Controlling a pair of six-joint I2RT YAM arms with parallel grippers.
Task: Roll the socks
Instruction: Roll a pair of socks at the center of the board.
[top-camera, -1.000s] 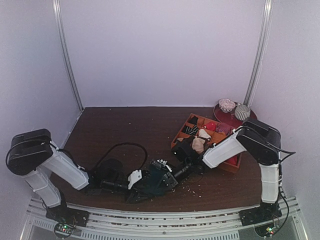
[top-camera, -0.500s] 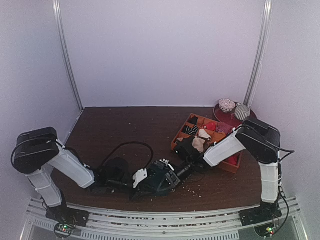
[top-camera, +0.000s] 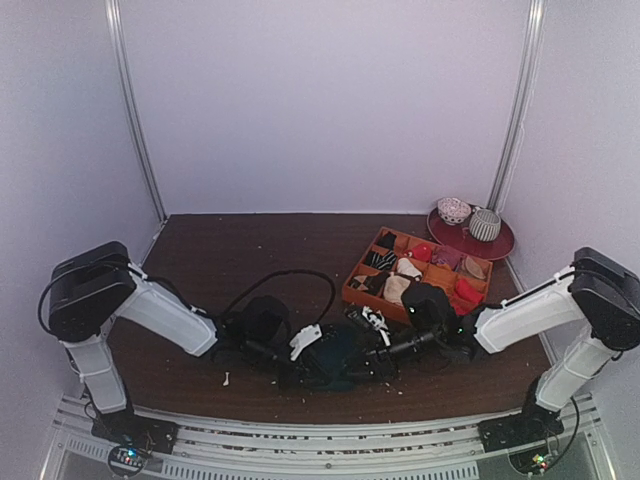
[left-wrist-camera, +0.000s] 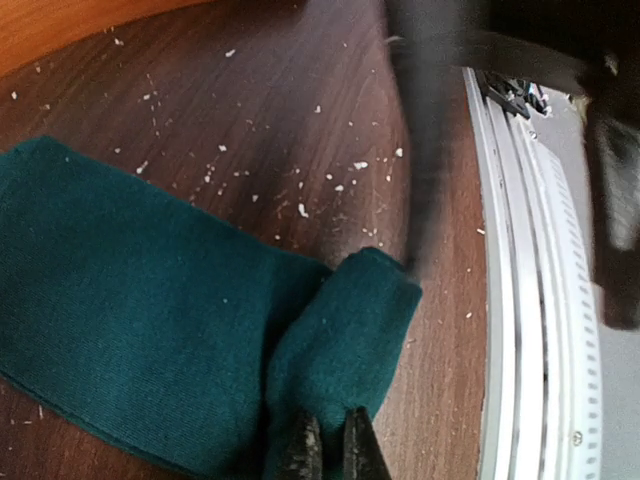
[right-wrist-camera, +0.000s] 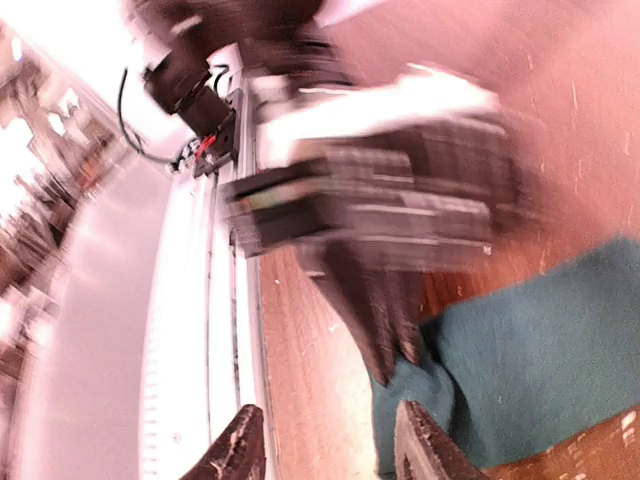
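Note:
The socks (top-camera: 338, 362) are a dark teal bundle on the table between the two grippers. In the left wrist view they lie flat (left-wrist-camera: 130, 330) with one end folded over. My left gripper (left-wrist-camera: 331, 452) is shut on that folded end, and from above it sits at the bundle's left side (top-camera: 314, 350). My right gripper (right-wrist-camera: 330, 450) is open and empty, its fingers either side of the sock's edge (right-wrist-camera: 540, 350) near the front rail. From above it is at the bundle's right side (top-camera: 380, 345). The cartoon end is hidden.
An orange tray (top-camera: 352, 288) of rolled socks stands just behind the grippers. A red plate (top-camera: 500, 245) with a patterned bowl and a striped cup is at the back right. The metal front rail (left-wrist-camera: 520, 300) runs close to the socks. White crumbs litter the wood.
My left gripper has carried the socks to the right. My right arm has swung out and dropped low to the right, its gripper now beside the bundle. The right wrist view is motion blurred.

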